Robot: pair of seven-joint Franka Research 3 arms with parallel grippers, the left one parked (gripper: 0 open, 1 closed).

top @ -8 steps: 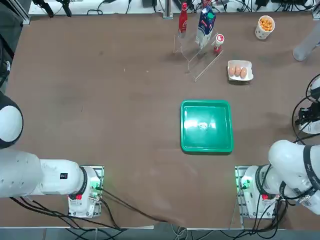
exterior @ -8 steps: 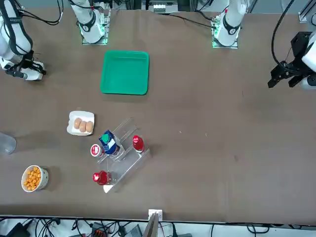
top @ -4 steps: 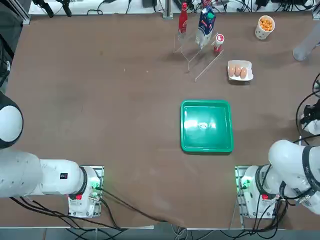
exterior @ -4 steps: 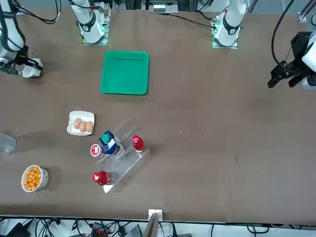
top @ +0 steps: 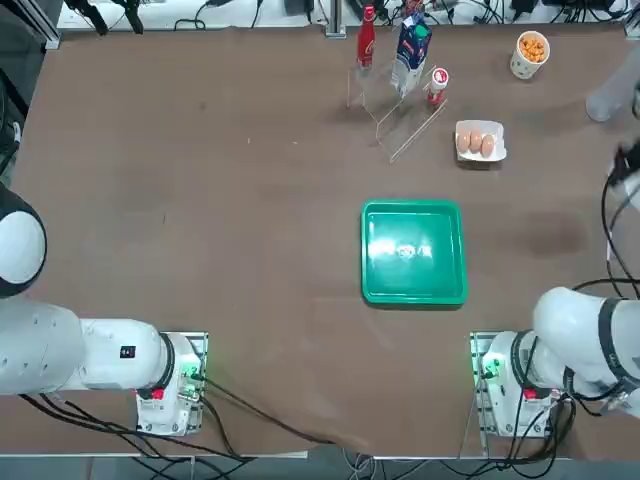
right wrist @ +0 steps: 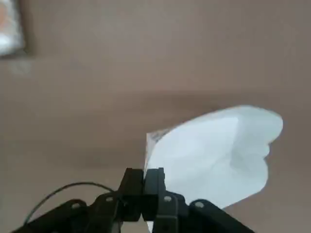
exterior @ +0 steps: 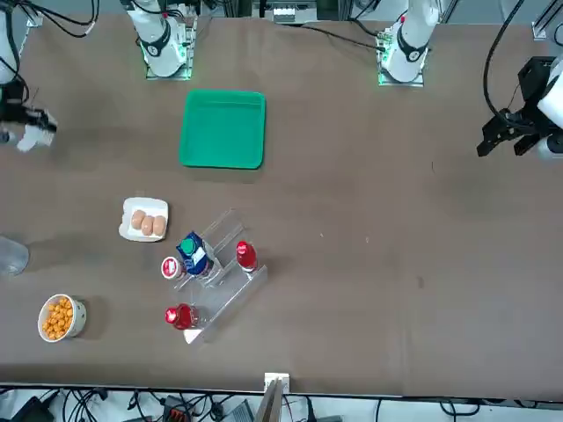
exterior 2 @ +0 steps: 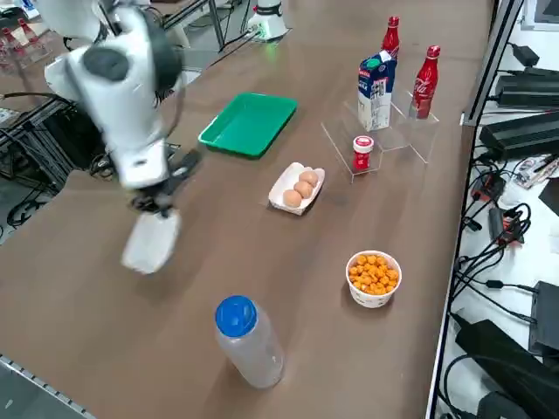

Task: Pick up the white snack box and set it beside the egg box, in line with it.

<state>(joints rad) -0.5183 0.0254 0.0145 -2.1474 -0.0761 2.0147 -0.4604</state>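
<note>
Claw (exterior 2: 155,208) pinching white snack box (exterior 2: 151,242) edge, aloft; egg box (exterior 2: 297,188) well apart.

The tray (top: 414,252) sits on the tabletop (top: 220,200) ahead of the right arm's base. Beyond it lies the egg box (top: 480,142), with the rack of bottles (top: 398,70) further back to its left and the cup (top: 530,52) behind to its right. The gripper (exterior 2: 157,207) hangs above the tabletop's right edge, the snack box (exterior 2: 150,242) under it, near the jar (exterior 2: 247,340).

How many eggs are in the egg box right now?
3 show in the top view, side by side in the egg box. The right side view shows 3 too.
</note>
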